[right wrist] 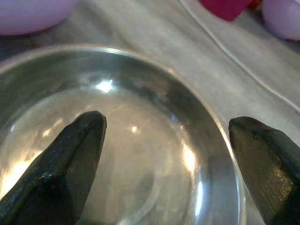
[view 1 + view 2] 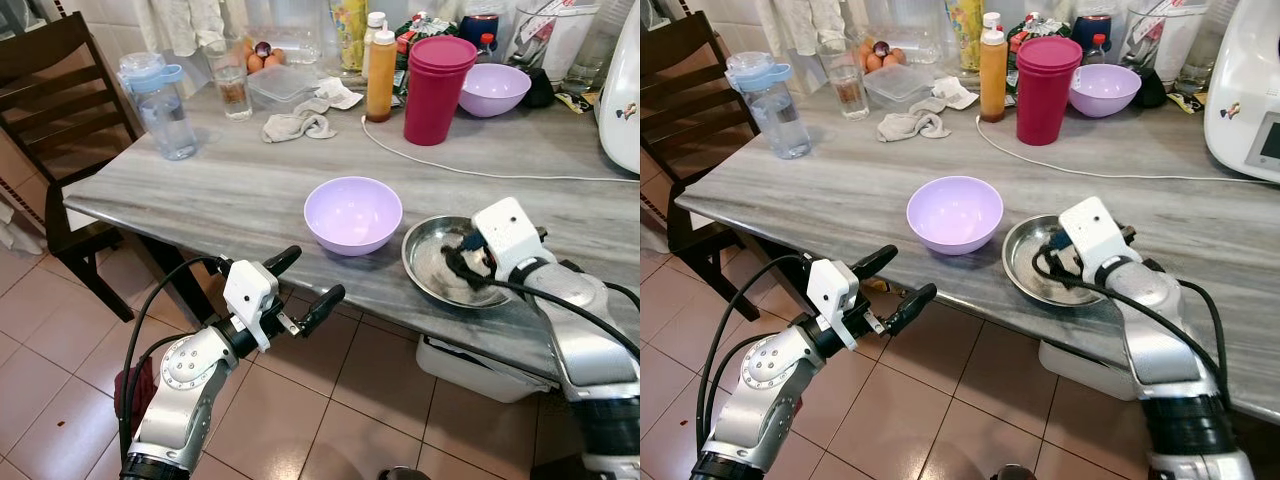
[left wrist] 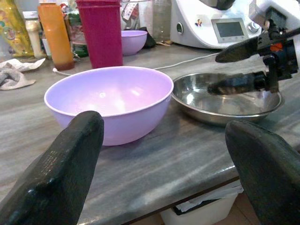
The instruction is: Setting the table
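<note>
Nearest, the left gripper (image 2: 300,285) hangs off the table's front edge over the tiled floor (image 2: 60,380), its fingers spread wide and empty, aimed at the lilac bowl (image 2: 352,213) as if lined up for a later reach. That bowl sits near the edge of the grey marbled table (image 2: 200,190), just beside the steel dish (image 2: 1025,270). The right gripper (image 1: 164,154) hovers over the dish with its fingers parted across the shiny basin, gripping nothing; whether a tip touches the metal is hard to tell. Farther back stand a magenta cup stack (image 2: 437,88), a second lilac bowl (image 2: 494,88), an orange sauce bottle (image 2: 380,75) and a water bottle (image 2: 163,105), likely supplies waiting their turn.
</note>
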You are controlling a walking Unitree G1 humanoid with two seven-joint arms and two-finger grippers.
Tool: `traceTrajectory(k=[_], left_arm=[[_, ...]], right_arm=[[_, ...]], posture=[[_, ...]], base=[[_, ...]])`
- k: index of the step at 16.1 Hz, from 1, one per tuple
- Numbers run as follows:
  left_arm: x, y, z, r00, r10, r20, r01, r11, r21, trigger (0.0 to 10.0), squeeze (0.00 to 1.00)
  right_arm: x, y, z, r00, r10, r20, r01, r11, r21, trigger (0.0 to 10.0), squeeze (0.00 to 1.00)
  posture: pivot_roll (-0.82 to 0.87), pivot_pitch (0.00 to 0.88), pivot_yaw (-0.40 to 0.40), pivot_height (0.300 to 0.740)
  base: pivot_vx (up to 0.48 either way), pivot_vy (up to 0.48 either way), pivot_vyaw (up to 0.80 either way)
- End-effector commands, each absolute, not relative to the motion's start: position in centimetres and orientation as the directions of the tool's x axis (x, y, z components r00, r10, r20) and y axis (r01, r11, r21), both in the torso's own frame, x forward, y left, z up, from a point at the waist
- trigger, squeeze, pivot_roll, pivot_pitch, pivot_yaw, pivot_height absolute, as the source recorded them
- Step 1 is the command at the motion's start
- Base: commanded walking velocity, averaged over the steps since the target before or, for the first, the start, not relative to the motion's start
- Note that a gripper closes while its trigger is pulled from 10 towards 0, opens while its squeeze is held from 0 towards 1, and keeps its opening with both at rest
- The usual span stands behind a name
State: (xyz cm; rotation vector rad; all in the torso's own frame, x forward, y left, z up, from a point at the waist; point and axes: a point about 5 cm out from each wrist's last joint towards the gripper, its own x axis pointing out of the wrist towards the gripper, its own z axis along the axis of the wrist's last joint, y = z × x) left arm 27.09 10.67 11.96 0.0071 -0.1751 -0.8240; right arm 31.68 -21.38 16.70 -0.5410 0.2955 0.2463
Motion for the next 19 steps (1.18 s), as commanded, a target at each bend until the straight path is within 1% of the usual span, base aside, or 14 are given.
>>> traceTrajectory(k=[1,4,8,14,19], left_arm=[[27.1,11.2,11.9,0.665,-0.731,0.151,0.728,0.68,0.082,10.0,0.0],[27.2,11.0,11.8,0.661,-0.735,0.152,0.732,0.676,0.084,10.0,0.0],[27.2,10.9,11.8,0.661,-0.735,0.154,0.733,0.676,0.082,10.0,0.0],[27.2,10.7,11.7,0.658,-0.737,0.154,0.735,0.674,0.082,10.0,0.0],[27.1,10.8,11.6,0.661,-0.735,0.152,0.733,0.676,0.08,10.0,0.0]], right_arm=[[31.2,-21.1,16.5,0.914,0.179,-0.363,-0.34,0.827,-0.448,10.0,0.0],[30.9,-20.8,15.9,0.884,0.218,-0.413,-0.402,0.805,-0.436,10.0,0.0],[30.9,-20.7,15.6,0.875,0.235,-0.422,-0.413,0.818,-0.401,10.0,0.0],[31.6,-19.3,15.0,0.859,0.29,-0.423,-0.45,0.82,-0.352,10.0,0.0],[31.9,-19.2,15.0,0.857,0.305,-0.414,-0.453,0.83,-0.327,10.0,0.0]], posture=[[-0.28,0.107,0.091,0.74],[-0.28,0.108,0.09,0.74],[-0.28,0.109,0.09,0.74],[-0.27,0.11,0.088,0.74],[-0.27,0.11,0.086,0.74]], base=[[0.0,0.0,0.0],[0.0,0.0,0.0],[0.0,0.0,0.0],[0.0,0.0,0.0],[0.0,0.0,0.0]])
